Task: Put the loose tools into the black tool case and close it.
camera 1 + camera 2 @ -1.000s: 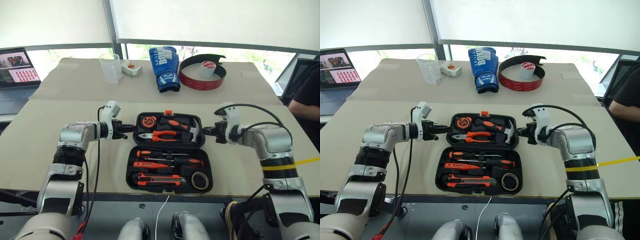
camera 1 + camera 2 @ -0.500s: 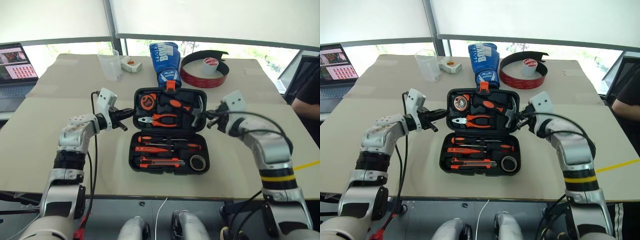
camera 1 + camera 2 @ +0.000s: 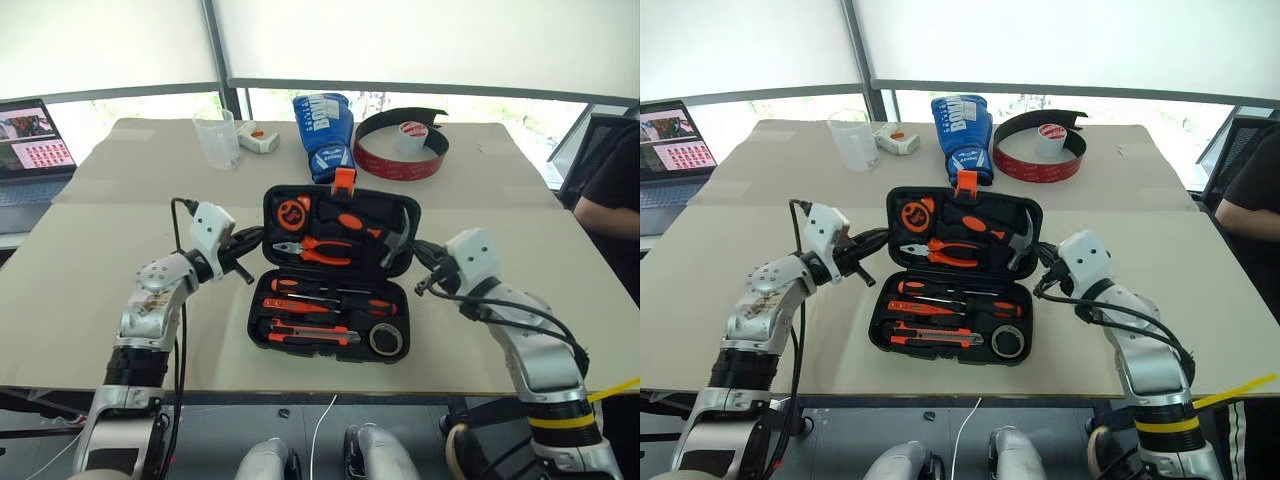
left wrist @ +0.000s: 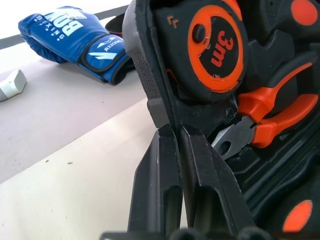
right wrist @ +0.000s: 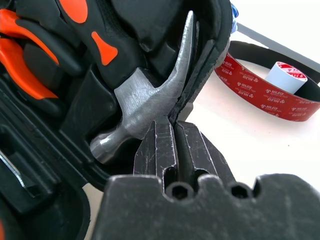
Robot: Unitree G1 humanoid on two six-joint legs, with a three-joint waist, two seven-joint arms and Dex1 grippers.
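With the screwdrivers (image 3: pixel 335 297), utility knife (image 3: pixel 312 332) and small tape roll (image 3: pixel 385 340) already seated in the near half, the black tool case (image 3: pixel 333 272) lies open at mid-table, its lid (image 3: pixel 340 231) tilted up on the far side. The left gripper (image 3: pixel 246 243) is closed against the lid's left edge, the right gripper (image 3: pixel 422 262) closed against its right edge. The hinge runs left to right between them, so the lid likely needs swinging toward the near side, both arms equally placed.
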